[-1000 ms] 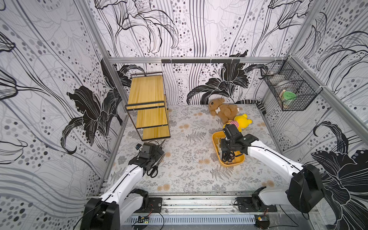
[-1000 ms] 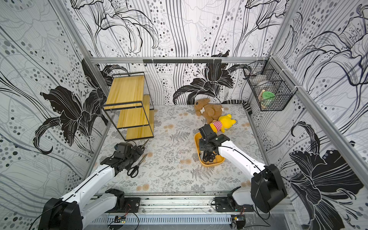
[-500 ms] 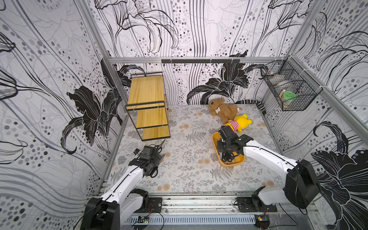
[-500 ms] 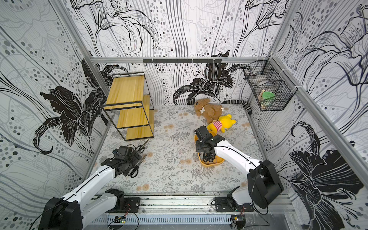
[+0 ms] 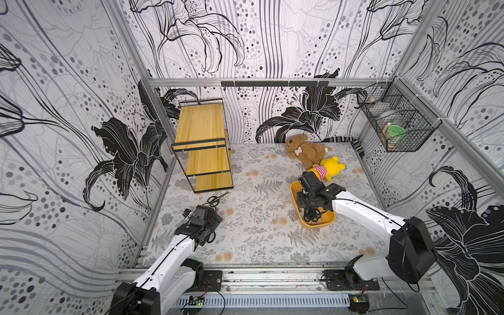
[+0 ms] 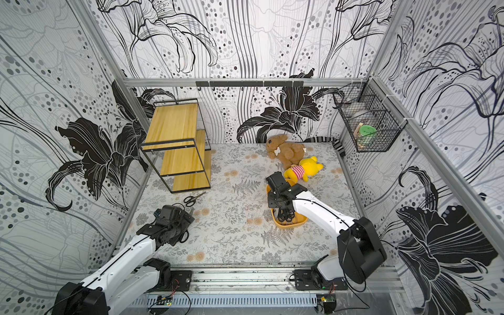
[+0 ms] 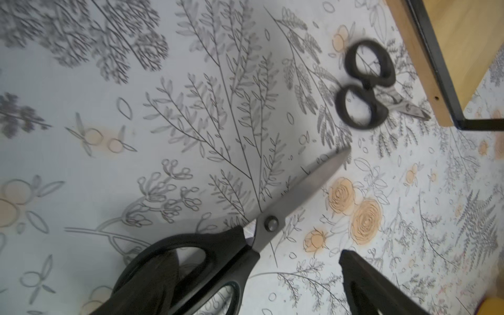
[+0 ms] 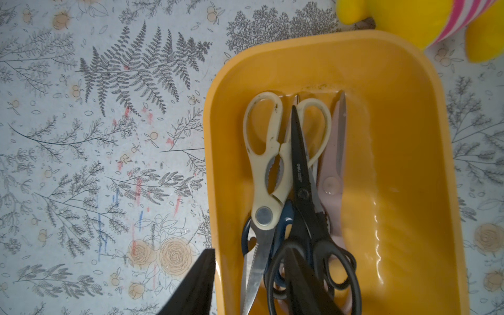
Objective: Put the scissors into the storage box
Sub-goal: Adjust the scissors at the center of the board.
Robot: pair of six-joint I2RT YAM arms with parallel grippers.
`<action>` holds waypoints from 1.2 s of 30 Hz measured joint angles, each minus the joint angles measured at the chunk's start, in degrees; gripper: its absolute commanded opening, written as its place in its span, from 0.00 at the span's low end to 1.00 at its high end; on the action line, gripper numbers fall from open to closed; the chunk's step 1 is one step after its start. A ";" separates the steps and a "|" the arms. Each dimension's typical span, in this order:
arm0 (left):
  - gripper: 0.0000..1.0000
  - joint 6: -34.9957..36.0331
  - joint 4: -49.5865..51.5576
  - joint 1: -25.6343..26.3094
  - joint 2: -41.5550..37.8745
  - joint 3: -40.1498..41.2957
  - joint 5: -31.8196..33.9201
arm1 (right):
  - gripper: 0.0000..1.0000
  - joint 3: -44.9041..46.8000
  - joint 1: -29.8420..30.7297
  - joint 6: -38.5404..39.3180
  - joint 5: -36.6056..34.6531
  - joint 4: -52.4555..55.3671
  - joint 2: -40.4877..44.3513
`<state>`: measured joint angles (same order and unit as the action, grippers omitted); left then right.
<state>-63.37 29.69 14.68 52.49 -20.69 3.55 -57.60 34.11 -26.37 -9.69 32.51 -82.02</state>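
Scissors [image 5: 216, 199] lie loose on the desk [image 5: 259, 240] by the shelf [image 5: 201, 128] in both top views. The box [image 5: 326, 222] sits under the right arm, with 2 soft toys [image 5: 308, 151] behind it and flower-papered walls around.

Left wrist: the left claw [image 7: 257, 252] is spread, with 1 finger through the big pair's [image 7: 270, 223] handle ring, not clamping it.

Right wrist: the right claw [image 8: 249, 251] hangs released over the box, which holds at least 4 pairs.

Fetching the big pair looks like the step in hand. Next it needs a firm pinch, then a carry across.

Blurry small black scissors [image 7: 368, 81]
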 measured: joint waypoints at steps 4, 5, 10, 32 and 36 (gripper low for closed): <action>0.97 -5.29 -3.04 6.51 -0.31 0.72 -1.25 | 0.46 0.00 0.00 0.00 -0.22 0.00 -0.26; 0.97 -6.78 -4.35 8.57 0.17 0.85 -1.44 | 0.46 0.00 0.00 0.00 -0.22 0.00 -0.39; 0.97 -11.61 -11.61 16.92 7.19 -1.11 -1.84 | 0.47 0.00 0.00 0.00 -0.24 0.00 -1.44; 0.97 -11.89 -21.14 30.97 32.92 -19.41 -6.12 | 0.43 1.18 0.04 0.33 1.49 -1.57 -1.73; 0.97 -9.92 -18.86 29.22 28.87 -21.81 -5.62 | 0.39 0.79 1.88 1.42 4.07 -3.34 -2.14</action>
<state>-73.30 10.83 43.90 81.36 -42.50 -2.07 -56.82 35.99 -24.95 -5.63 29.17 -84.16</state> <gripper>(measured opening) 0.974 0.403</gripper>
